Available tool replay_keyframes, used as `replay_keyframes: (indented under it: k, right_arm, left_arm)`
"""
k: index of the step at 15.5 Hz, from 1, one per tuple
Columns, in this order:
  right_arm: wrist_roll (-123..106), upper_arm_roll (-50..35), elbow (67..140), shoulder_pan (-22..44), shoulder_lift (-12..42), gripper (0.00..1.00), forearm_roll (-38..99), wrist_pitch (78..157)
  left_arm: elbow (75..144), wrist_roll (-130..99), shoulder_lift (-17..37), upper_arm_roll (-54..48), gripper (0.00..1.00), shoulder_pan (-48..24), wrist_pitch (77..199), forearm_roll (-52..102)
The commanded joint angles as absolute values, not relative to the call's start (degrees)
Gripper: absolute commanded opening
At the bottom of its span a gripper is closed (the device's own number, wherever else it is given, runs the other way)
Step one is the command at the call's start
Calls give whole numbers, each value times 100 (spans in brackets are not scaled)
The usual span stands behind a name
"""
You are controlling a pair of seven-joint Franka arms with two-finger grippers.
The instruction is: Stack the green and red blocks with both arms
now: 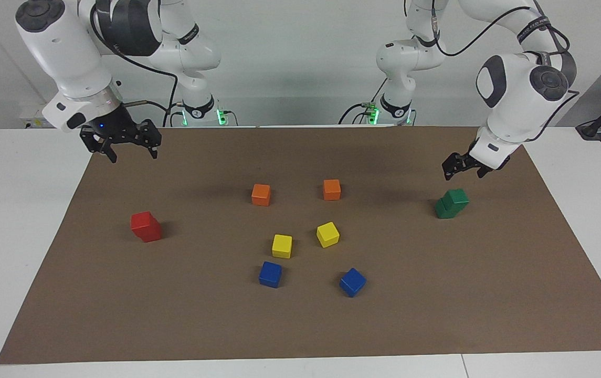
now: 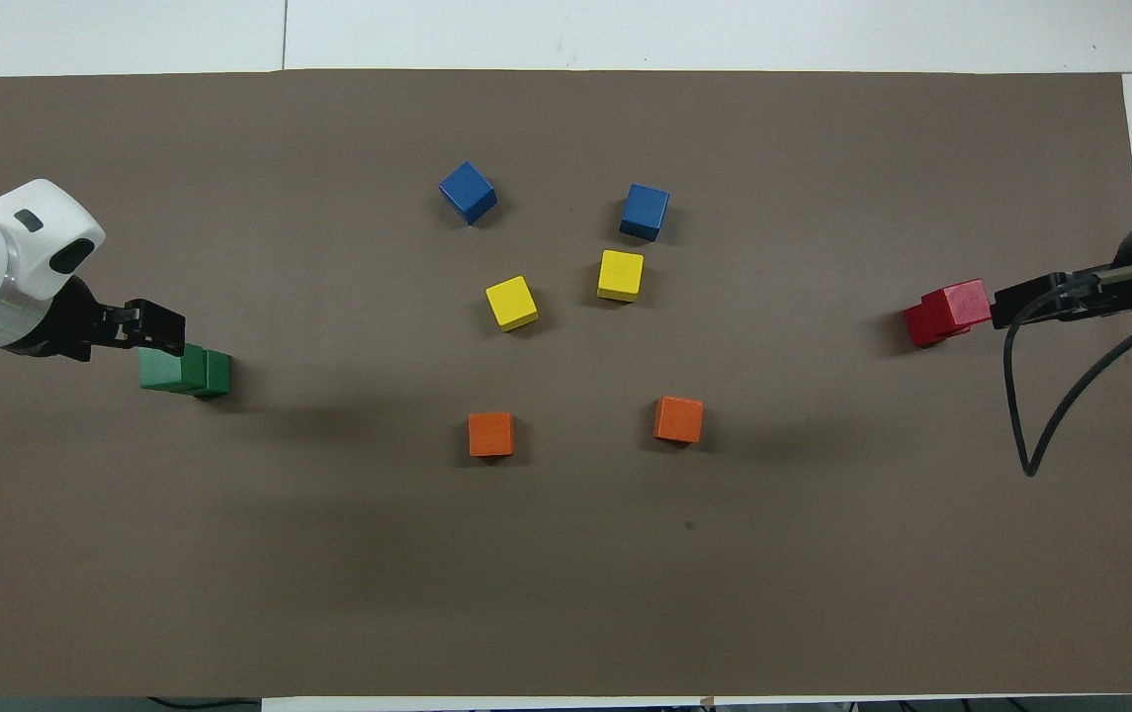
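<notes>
The left gripper [image 1: 463, 167] hangs empty, fingers apart, just above the green stack [image 1: 451, 203] at its end of the brown mat [image 1: 300, 325]. The right gripper [image 1: 128, 148], fingers spread and empty, hovers over the mat, well above the red stack [image 1: 146, 226]. No lettering is legible anywhere.

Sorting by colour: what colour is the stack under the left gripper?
Dark green stack; facing view shows it best.

You had a white table [image 1: 11, 220] under a large brown mat [image 1: 300, 325] covering most of its top. A plain white wall [image 1: 300, 63] rose at the table's robot end. Light was even, shadows on the mat soft.
</notes>
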State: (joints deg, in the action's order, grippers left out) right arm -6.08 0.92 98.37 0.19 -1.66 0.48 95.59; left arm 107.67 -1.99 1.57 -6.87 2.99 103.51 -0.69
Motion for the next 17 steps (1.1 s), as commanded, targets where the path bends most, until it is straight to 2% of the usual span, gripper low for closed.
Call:
replay_keyframes:
  k: [1, 11, 17]
  right_arm:
    - [-483, 114, 9914, 35, -272, 100, 70, 9519]
    - [-492, 114, 9958, 26, -290, 100, 62, 9571]
    - [-483, 105, 10037, 26, -316, 100, 62, 9606]
  left_arm:
    - [10916, -281, 18, -598, 100, 114, 10250, -114]
    - [10934, -842, -220, -668, 100, 123, 10063, -79]
    - [10846, -237, -281, -668, 100, 167, 10073, -79]
